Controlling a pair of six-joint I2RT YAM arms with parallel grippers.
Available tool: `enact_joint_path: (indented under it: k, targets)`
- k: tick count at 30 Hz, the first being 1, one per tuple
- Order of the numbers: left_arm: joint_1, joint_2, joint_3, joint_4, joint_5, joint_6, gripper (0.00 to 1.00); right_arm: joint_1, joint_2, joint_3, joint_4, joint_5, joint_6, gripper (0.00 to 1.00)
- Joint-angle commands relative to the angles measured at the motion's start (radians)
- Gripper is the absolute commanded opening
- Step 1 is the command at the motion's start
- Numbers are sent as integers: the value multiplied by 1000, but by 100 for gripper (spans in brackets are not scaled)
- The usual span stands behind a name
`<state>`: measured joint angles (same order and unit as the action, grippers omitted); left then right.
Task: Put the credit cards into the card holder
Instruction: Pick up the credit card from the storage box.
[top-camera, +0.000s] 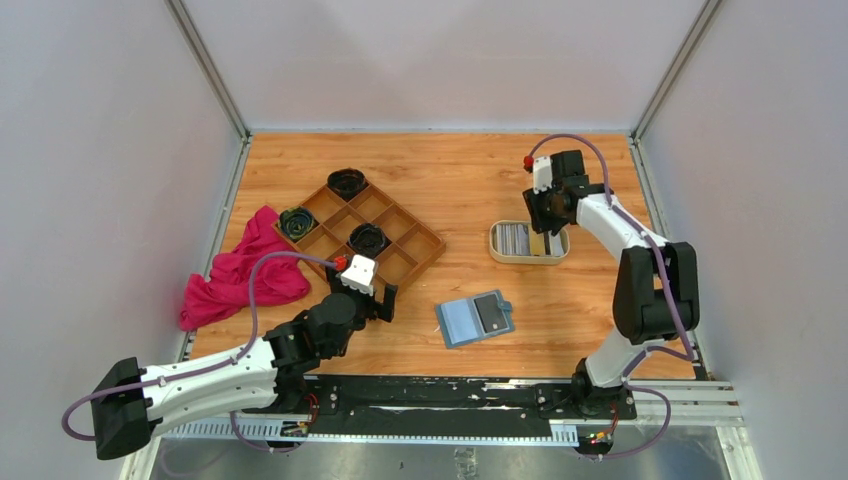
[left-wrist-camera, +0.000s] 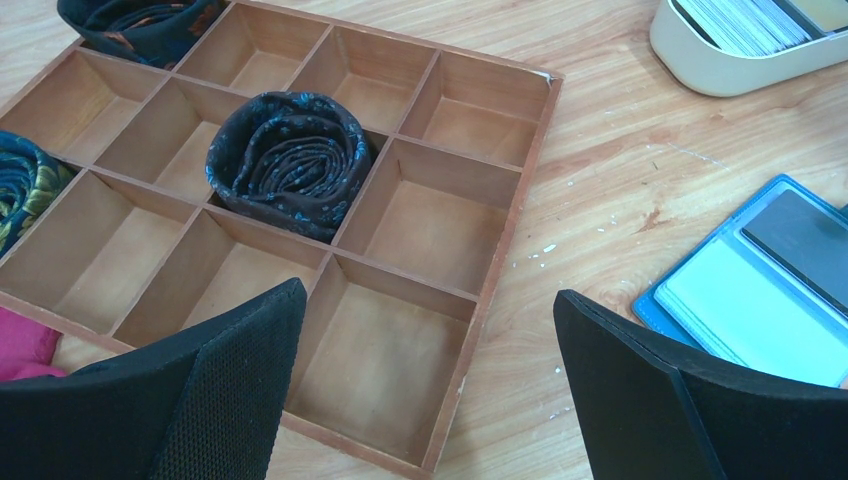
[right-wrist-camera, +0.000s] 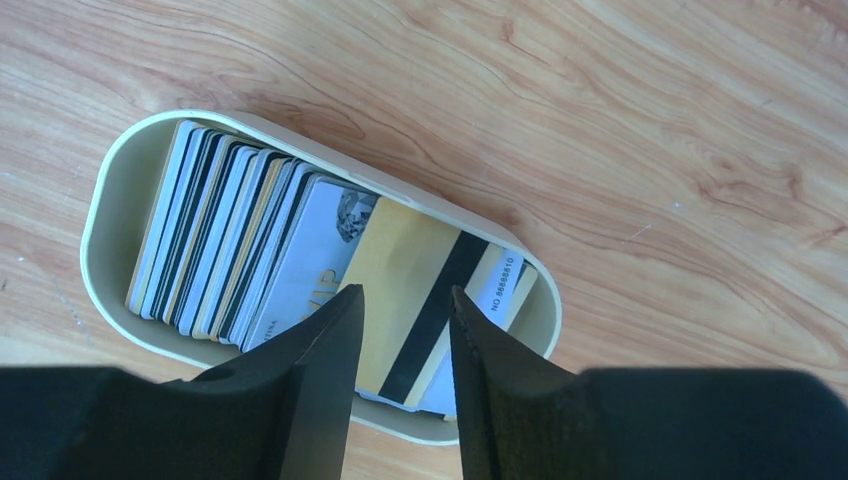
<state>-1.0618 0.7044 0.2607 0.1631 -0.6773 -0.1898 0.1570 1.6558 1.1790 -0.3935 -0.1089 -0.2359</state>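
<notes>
Holder (top-camera: 475, 320) lies open and flat on the table between the two arms, near the front edge. Its long axis runs left-right, with the right end tipped slightly away from you. A dark card (top-camera: 492, 312) sits on its right half, long axis crossing the holder's.

The rest of the cards (right-wrist-camera: 230, 240) stand leaning on edge in the cream tray (right-wrist-camera: 100, 230), packed along its long axis. A yellow card (right-wrist-camera: 400, 270) with a black stripe lies on top at one end.

Your right gripper (right-wrist-camera: 405, 292) hangs over that yellow card. Its jaws are narrow but parted, and the card shows through the gap with nothing clamped.

Your left gripper (left-wrist-camera: 428, 290) is spread wide and holds nothing. It is over the near corner of the wooden tray (left-wrist-camera: 500, 250), with a rolled tie (left-wrist-camera: 290, 160) in a middle cell.

View notes:
- Only the right wrist resolves the stripe and print. From the top, the arm partly hides the far side of the tray's right half.
- The left wrist shows the holder's pale blue lining but crops it at the frame edge. Only the top view shows the whole holder.
</notes>
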Motion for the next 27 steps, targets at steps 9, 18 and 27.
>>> enact_joint_path:
  k: [9, 18, 27]
  targets:
    - [6, -11, 5, 29, -28, 7, 100, -183, 30, 5, -101, -301, 43, 52]
    - [6, -19, 0, 29, -31, 6, 100, -214, 99, 20, -138, -377, 61, 50]
    - [5, -20, 1, 29, -31, 4, 100, -214, 104, 21, -143, -468, 71, 45]
